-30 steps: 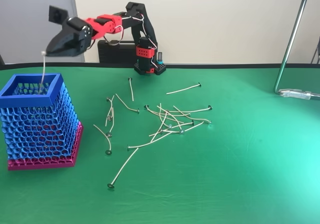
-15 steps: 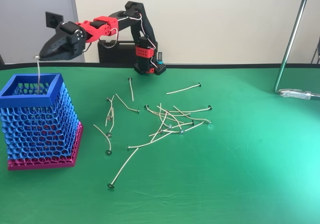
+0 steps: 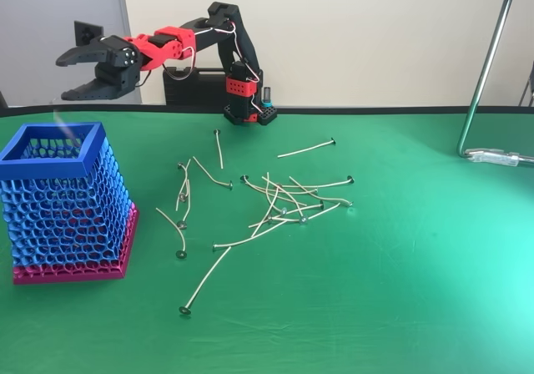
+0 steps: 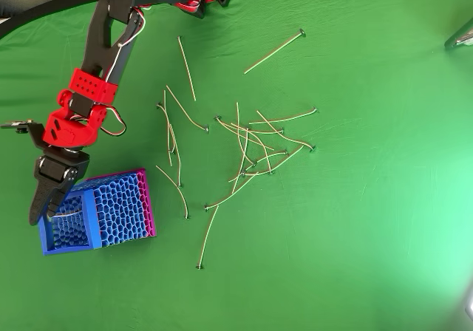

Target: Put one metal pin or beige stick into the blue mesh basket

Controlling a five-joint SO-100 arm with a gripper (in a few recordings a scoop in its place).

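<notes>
A green cloth-covered table (image 3: pixel 417 290) stood before a cream wall. The thin pale pin (image 4: pixel 68 214) was falling into the blue honeycomb-mesh basket (image 3: pixel 98 153), near the table's left edge. The gripper (image 3: pixel 71 75) hung above it, jaws apart and empty.

I see my hand (image 3: pixel 77 75) hanging spread over the blue mesh basket (image 3: pixel 65 199), clear air between them. The basket blocks the worktop's (image 3: pixel 417 265) near left. Loose pins (image 3: pixel 284 203) clutter the middle; the near right lies bare. A metal stand (image 3: pixel 488 65) guards the far right.
</notes>
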